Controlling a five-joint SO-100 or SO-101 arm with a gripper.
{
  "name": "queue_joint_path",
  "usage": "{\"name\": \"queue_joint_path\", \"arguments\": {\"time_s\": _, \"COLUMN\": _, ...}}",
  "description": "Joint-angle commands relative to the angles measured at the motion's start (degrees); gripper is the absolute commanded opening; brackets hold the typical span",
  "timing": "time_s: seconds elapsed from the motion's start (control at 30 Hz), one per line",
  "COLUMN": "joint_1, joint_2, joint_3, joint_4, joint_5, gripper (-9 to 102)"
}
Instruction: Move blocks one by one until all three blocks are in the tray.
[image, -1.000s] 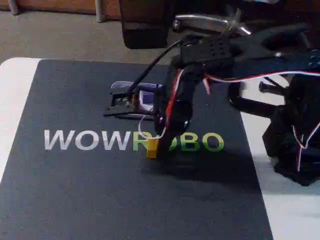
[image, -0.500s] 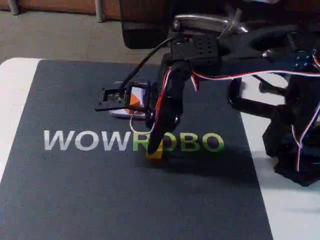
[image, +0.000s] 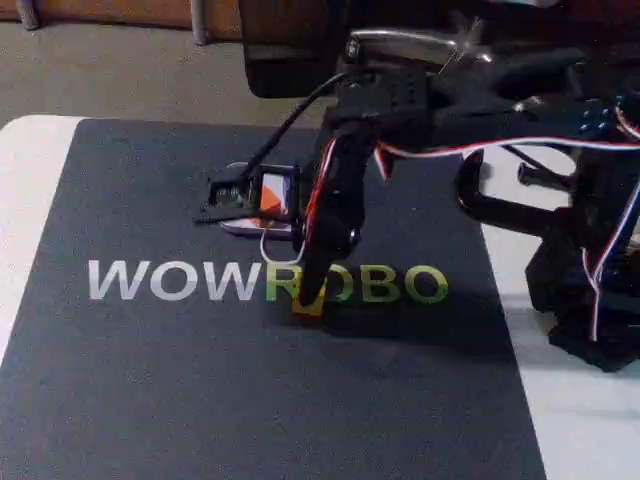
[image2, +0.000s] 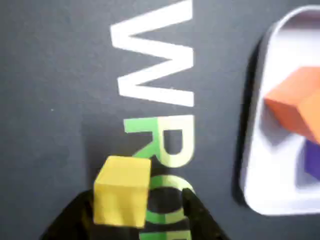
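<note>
The yellow block (image2: 121, 192) sits on the dark mat over the green letters, between the two black fingers of my gripper (image2: 139, 200). The gripper is open: one finger (image2: 70, 220) is at the block's side and the other finger (image2: 200, 217) stands a gap away. In the fixed view the gripper (image: 312, 288) points down onto the yellow block (image: 309, 304). The pale tray (image2: 260, 165) lies at the right of the wrist view and holds the orange block (image2: 297, 102) and the purple block (image2: 314, 160). In the fixed view the tray (image: 240, 224) is behind the gripper, with the orange block (image: 270, 198) in it.
The black mat (image: 150, 380) with the WOWROBO lettering covers most of the white table (image: 25, 200). My arm's base and cables (image: 590, 270) stand at the right. A dark chair base (image: 290, 50) is behind the table.
The gripper has dropped and shifted left onto the yellow block, which now sits between its fingers. The wrist has tilted, uncovering the orange block in the tray.
</note>
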Motion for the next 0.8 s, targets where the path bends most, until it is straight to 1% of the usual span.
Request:
{"name": "queue_joint_path", "arguments": {"time_s": 0.0, "joint_1": 0.0, "joint_2": 0.2, "joint_3": -0.7, "joint_4": -0.4, "joint_5": -0.5, "gripper": 20}}
{"name": "queue_joint_path", "arguments": {"time_s": 0.33, "joint_1": 1.1, "joint_2": -1.6, "joint_3": -0.7, "joint_4": -1.1, "joint_5": -1.2, "gripper": 20}}
{"name": "queue_joint_path", "arguments": {"time_s": 0.57, "joint_1": 1.4, "joint_2": -3.7, "joint_3": -0.7, "joint_4": -2.9, "joint_5": -1.3, "gripper": 15}}
{"name": "queue_joint_path", "arguments": {"time_s": 0.67, "joint_1": 1.7, "joint_2": -4.7, "joint_3": -0.7, "joint_4": -4.0, "joint_5": -1.3, "gripper": 10}}
{"name": "queue_joint_path", "arguments": {"time_s": 0.77, "joint_1": 1.9, "joint_2": -5.2, "joint_3": -0.7, "joint_4": -4.7, "joint_5": -1.1, "gripper": -4}}
